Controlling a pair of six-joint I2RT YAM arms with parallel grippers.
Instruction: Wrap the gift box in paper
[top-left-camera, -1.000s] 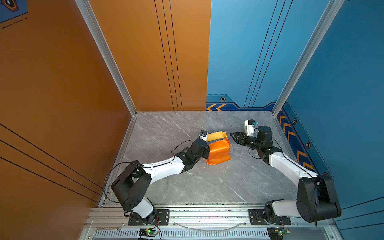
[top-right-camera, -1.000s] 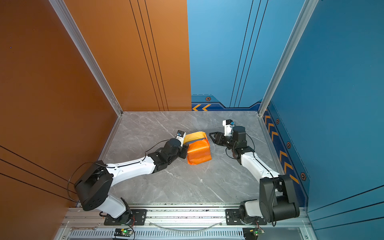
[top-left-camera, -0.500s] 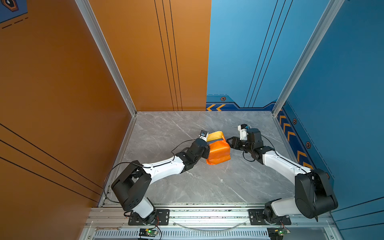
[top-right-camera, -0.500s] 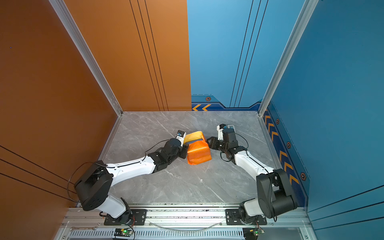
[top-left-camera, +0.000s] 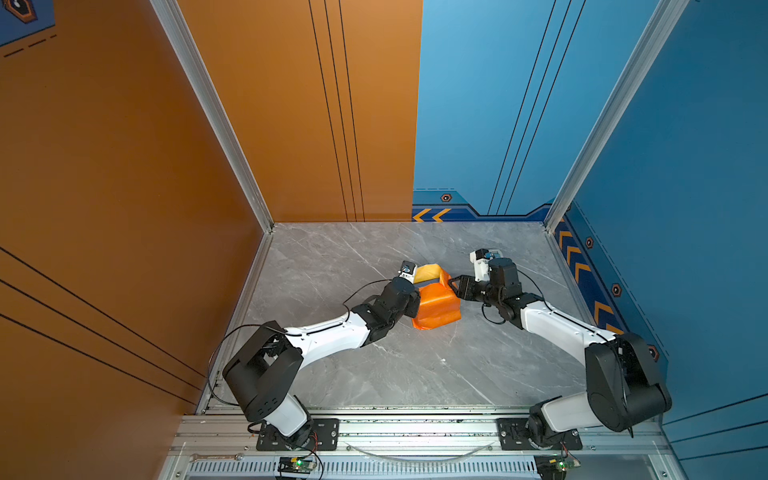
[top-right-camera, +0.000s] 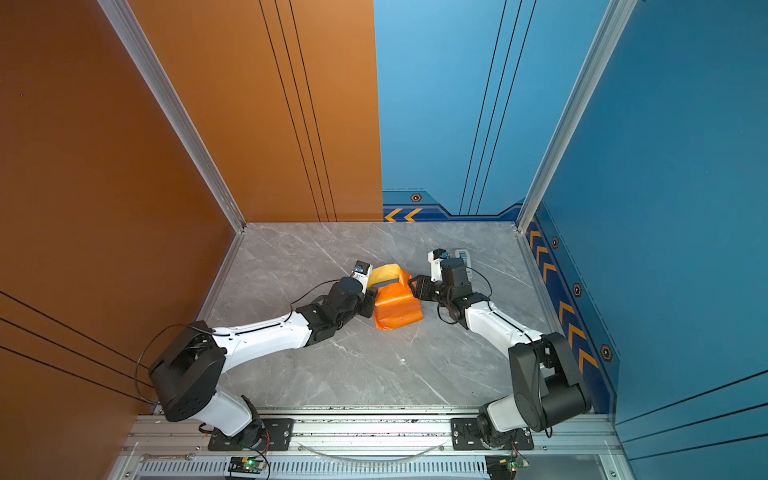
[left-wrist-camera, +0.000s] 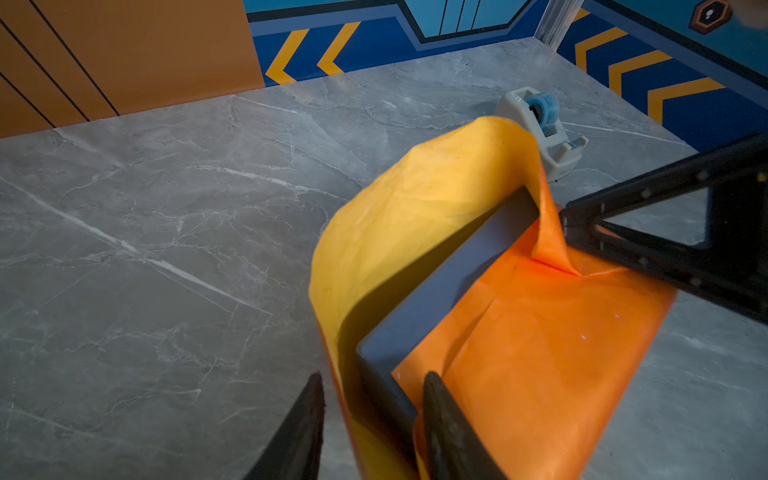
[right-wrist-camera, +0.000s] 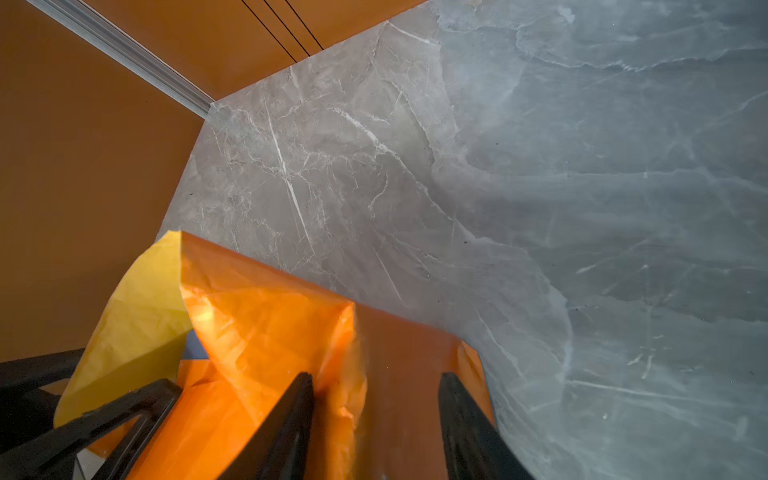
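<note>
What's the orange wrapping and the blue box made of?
The paper looks like thin gift wrap, shiny orange on one face and dull yellow on the other; it creases and curls. The box is probably cardboard: matte navy with stiff, straight edges.

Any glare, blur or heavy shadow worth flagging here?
Right wrist view: a bright hot spot on the paper, and the table looks hazy and soft. Left wrist view: sharp, with deep shadow between the gift box and the paper flap. Both top views: evenly lit, no glare.
</note>
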